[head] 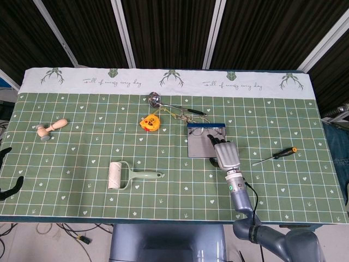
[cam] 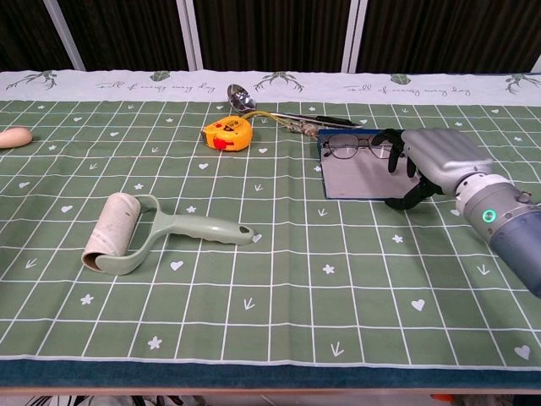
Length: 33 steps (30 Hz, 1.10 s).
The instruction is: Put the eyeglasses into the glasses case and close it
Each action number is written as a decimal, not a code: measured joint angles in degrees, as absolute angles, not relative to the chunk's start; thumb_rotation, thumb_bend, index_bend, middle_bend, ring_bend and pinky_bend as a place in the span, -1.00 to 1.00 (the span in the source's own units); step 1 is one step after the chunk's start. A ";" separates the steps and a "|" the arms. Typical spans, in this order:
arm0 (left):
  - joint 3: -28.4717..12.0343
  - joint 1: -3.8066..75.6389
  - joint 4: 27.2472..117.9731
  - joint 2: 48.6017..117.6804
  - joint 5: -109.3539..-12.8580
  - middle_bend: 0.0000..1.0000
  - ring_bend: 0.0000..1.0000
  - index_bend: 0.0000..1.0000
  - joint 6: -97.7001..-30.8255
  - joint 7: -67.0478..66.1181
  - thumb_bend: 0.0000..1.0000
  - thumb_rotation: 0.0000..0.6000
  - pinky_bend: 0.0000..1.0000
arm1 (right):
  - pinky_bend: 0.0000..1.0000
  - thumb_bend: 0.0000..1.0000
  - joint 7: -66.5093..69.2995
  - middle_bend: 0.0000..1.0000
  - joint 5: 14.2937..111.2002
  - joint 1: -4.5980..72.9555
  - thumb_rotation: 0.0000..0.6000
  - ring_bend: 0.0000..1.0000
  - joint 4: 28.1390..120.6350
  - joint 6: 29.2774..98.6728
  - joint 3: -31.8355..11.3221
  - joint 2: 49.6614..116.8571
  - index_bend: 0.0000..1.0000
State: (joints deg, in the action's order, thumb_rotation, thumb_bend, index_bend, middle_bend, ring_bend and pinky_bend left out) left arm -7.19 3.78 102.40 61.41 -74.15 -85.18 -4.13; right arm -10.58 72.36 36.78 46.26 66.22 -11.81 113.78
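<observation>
The glasses case (head: 198, 147) lies open right of the table's middle, its grey lid flat toward me and its blue strip (cam: 324, 135) at the far side. The thin-framed eyeglasses (head: 206, 130) (cam: 351, 150) rest on the grey lid, just in front of that strip. My right hand (head: 225, 154) (cam: 428, 159) hovers at the case's right edge, its dark fingertips (cam: 396, 149) spread over the glasses' right end and its thumb by the lid's front right corner. It holds nothing. Only dark fingertips (head: 7, 188) of my left hand show at the far left edge of the head view, apart and empty.
A yellow tape measure (head: 150, 122) and a metal ladle (head: 172, 106) lie just behind and left of the case. A screwdriver (head: 275, 155) lies to the right of my right hand. A green lint roller (head: 130, 175) and a wooden mallet (head: 50, 129) sit to the left.
</observation>
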 measured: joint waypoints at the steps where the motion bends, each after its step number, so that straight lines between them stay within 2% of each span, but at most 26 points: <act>1: -7.19 3.78 102.42 61.40 -74.16 -1.00 -1.00 -0.71 -85.18 -4.16 -0.38 1.00 -1.00 | 0.18 -0.75 -10.54 -0.19 72.44 36.77 1.00 -0.05 46.21 66.23 -11.88 113.81 -0.53; 9: -7.22 3.80 102.58 61.36 -74.06 -1.00 -1.00 -0.71 -85.16 -4.26 -0.38 1.00 -1.00 | 0.18 -0.74 -10.77 -0.17 72.66 36.56 1.00 -0.02 46.39 66.01 -12.19 113.60 -0.44; 14: -7.21 3.79 102.50 61.40 -74.08 -1.00 -1.00 -0.71 -85.21 -4.26 -0.38 1.00 -1.00 | 0.18 -0.61 -11.36 -0.16 72.70 36.48 1.00 0.00 46.63 66.08 -12.50 113.54 -0.39; 26: -7.22 3.76 102.59 61.31 -74.07 -1.00 -1.00 -0.70 -85.22 -4.11 -0.38 1.00 -1.00 | 0.21 -0.45 -11.71 -0.12 73.13 36.59 1.00 0.03 46.37 65.81 -12.88 113.77 -0.32; 33: -7.19 3.72 102.40 61.32 -74.14 -1.00 -1.00 -0.70 -85.26 -3.90 -0.38 1.00 -1.00 | 0.22 -0.24 -11.51 -0.11 73.43 36.85 1.00 0.04 45.69 65.55 -13.13 114.06 -0.30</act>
